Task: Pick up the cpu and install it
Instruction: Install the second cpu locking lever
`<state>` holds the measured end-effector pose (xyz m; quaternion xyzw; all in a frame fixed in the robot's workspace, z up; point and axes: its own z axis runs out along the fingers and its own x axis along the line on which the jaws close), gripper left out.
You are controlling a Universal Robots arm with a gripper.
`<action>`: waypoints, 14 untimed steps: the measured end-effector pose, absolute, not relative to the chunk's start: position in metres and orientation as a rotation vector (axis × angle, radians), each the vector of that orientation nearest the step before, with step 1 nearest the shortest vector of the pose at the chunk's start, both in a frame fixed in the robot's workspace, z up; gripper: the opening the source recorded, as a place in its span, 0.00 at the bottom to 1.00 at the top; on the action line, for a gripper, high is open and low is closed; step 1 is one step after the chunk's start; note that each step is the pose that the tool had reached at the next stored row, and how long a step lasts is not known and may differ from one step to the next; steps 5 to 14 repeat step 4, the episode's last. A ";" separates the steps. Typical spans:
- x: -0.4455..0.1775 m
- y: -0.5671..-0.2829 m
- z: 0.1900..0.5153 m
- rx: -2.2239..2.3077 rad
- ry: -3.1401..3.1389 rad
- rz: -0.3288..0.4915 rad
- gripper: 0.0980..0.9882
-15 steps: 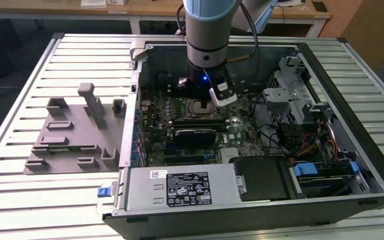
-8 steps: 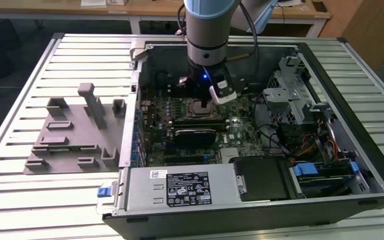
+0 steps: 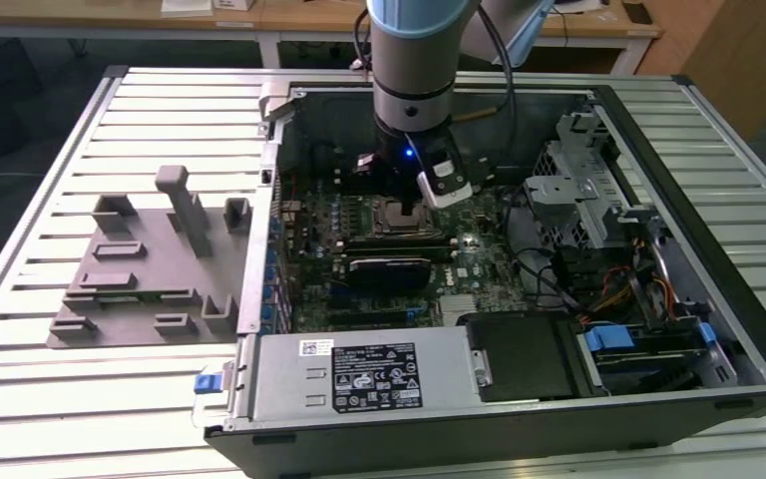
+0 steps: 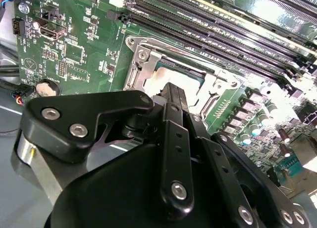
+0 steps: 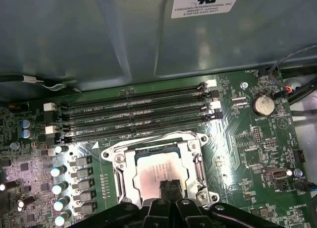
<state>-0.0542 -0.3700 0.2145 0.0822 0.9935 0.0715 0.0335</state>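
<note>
My pincer (image 5: 170,186) hangs right over the socket (image 5: 159,169) on the motherboard (image 5: 237,153), fingers (image 4: 173,101) pressed together with no gap showing, closed. The cpu (image 5: 157,174) lies in the socket frame directly under my tips, pale top flat and square to the frame; I can't tell whether the tips touch it. To do this well I'd keep it level, corners matched to the frame, no side drag across it, memory slots (image 5: 138,114) just beyond stay untouched.
</note>
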 end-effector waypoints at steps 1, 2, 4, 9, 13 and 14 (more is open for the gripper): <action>-0.054 -0.370 0.214 0.253 3.056 0.220 0.01; -0.054 -0.370 0.214 0.253 3.056 0.220 0.01; -0.054 -0.370 0.214 0.253 3.056 0.220 0.01; -0.054 -0.370 0.214 0.253 3.056 0.220 0.01; -0.054 -0.370 0.214 0.253 3.056 0.220 0.01; -0.054 -0.370 0.214 0.253 3.056 0.220 0.01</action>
